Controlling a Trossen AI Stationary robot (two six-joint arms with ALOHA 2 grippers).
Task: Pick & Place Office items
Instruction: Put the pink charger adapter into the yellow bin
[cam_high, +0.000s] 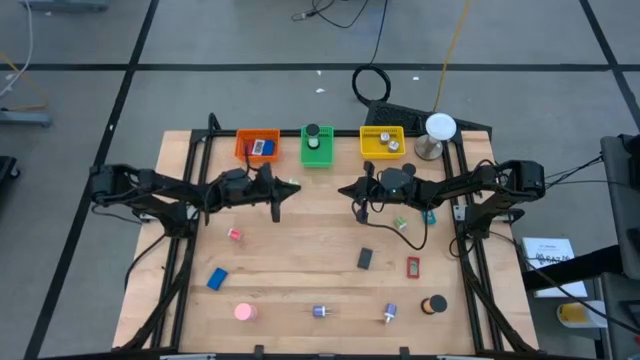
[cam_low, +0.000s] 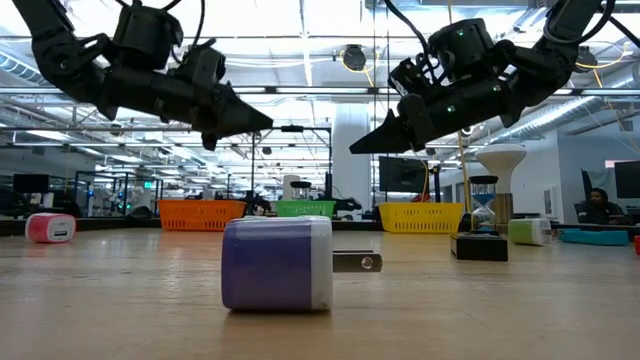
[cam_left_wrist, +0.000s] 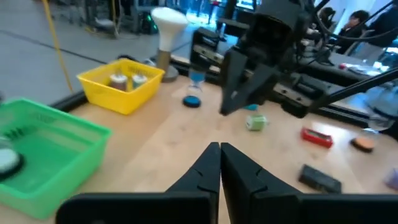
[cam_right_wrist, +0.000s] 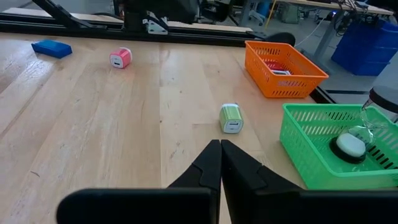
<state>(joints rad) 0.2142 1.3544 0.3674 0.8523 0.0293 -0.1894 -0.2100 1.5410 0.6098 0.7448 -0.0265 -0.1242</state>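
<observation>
So the office items are small bits scattered over the wooden table (cam_high: 300, 260): a blue block (cam_high: 217, 278), a black block (cam_high: 366, 259), a red flat piece (cam_high: 413, 267), pink round pieces (cam_high: 244, 312), a purple-and-white plug cube (cam_low: 277, 263). All of them lie nearer the front edge than the grippers. The left gripper (cam_high: 291, 189) hangs above the boards near the orange bin (cam_high: 258, 146), fingers clenched on nothing. The right gripper (cam_high: 347, 190) faces it, also pinched empty, with a greenish piece (cam_high: 400, 223) just beside its arm.
</observation>
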